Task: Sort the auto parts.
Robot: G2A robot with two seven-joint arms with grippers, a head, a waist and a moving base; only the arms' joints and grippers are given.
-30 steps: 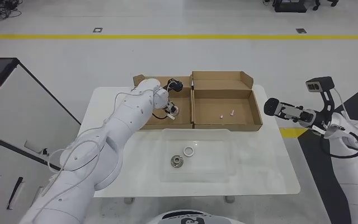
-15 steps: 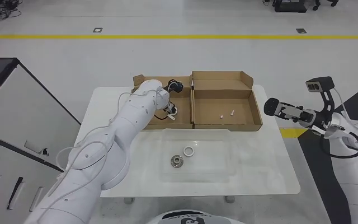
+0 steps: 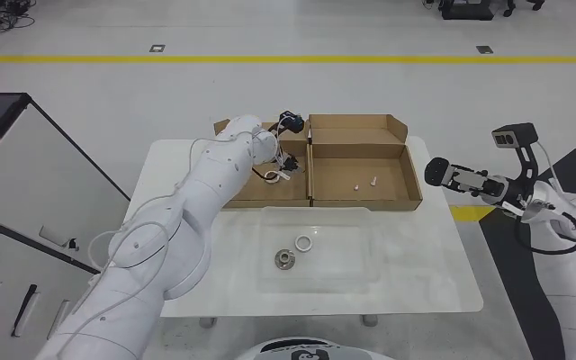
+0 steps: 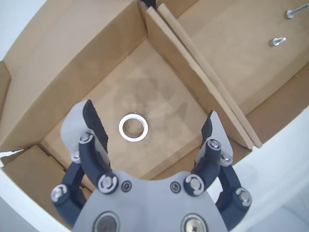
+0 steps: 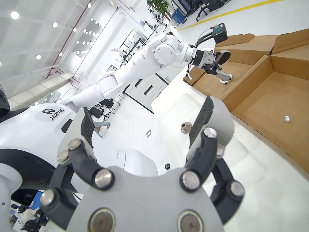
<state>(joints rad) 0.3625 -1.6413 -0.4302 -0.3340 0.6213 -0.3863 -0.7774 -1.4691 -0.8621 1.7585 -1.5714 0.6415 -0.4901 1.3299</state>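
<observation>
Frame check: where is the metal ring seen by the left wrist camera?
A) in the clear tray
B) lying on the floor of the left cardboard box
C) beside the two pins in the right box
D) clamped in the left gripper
B: the metal ring lies flat on the floor of the left cardboard box, apart from the fingers of the open left gripper.

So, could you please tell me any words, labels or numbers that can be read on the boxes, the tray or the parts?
There is no readable text on any of them.
On the left cardboard box: no print.
On the right cardboard box: no print.
On the metal ring and the pins: no marking shows.
On the clear tray, its white ring and metal bushing: too small to tell.
</observation>
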